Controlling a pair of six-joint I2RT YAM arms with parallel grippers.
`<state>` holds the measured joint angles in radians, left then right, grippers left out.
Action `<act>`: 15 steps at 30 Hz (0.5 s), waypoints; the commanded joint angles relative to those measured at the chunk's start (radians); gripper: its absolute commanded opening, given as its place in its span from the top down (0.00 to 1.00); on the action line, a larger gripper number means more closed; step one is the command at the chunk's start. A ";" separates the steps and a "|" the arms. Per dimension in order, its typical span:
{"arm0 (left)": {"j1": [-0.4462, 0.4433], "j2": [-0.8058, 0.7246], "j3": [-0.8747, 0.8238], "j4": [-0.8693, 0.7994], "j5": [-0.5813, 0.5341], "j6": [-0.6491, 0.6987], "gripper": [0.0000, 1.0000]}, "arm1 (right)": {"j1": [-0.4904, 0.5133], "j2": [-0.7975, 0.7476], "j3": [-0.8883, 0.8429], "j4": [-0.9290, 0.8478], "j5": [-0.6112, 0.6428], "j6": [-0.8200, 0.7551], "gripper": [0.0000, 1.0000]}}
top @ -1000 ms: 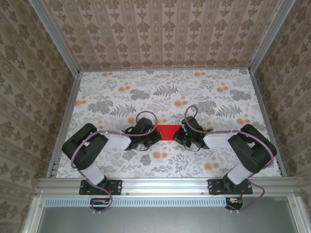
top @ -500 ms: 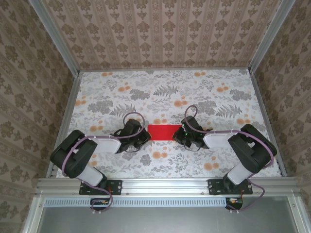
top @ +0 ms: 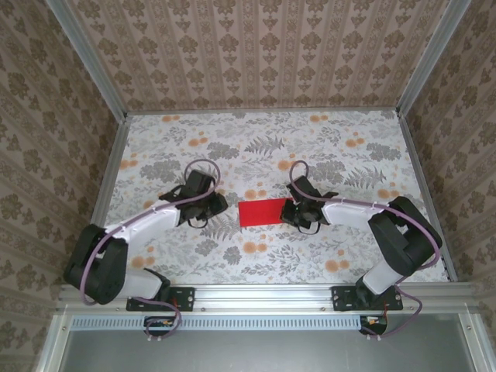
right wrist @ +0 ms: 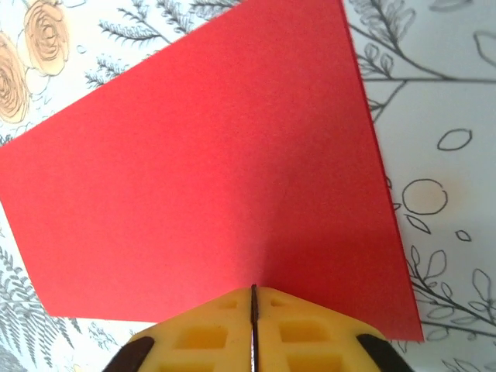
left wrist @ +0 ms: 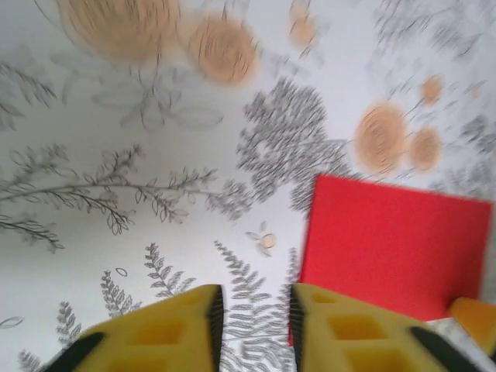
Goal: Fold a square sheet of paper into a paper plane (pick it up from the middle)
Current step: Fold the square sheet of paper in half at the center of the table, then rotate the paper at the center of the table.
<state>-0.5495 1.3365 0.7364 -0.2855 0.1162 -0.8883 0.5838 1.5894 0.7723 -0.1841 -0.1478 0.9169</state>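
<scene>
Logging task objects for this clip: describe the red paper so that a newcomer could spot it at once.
On the floral table, look near its middle, between the left end effector and the right end effector. There lies the red sheet of paper, a flat rectangle: the only plain, bright red thing against the grey-and-orange print.

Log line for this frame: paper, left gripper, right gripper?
paper: red rectangle flat on table | left gripper: slightly open, empty, beside paper | right gripper: shut at paper's edge

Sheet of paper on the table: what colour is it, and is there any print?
The sheet of paper is plain bright red with no print, clearest in the right wrist view.
</scene>
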 commanded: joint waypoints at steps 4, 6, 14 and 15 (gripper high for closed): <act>0.110 -0.087 0.066 -0.268 -0.045 0.196 0.46 | 0.082 0.043 0.195 -0.208 0.103 -0.111 0.77; 0.152 -0.111 0.058 -0.283 -0.047 0.218 0.38 | 0.114 0.094 0.253 -0.217 0.120 -0.103 0.74; 0.246 -0.251 -0.009 -0.301 -0.069 0.296 0.00 | 0.195 0.331 0.536 -0.259 0.153 -0.100 0.73; 0.252 -0.270 -0.018 -0.299 -0.068 0.306 0.00 | 0.200 0.362 0.569 -0.269 0.153 -0.103 0.73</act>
<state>-0.3107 1.1141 0.7406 -0.5495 0.0658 -0.6418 0.7715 1.8984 1.2594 -0.3874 -0.0326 0.8349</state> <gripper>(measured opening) 0.995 0.269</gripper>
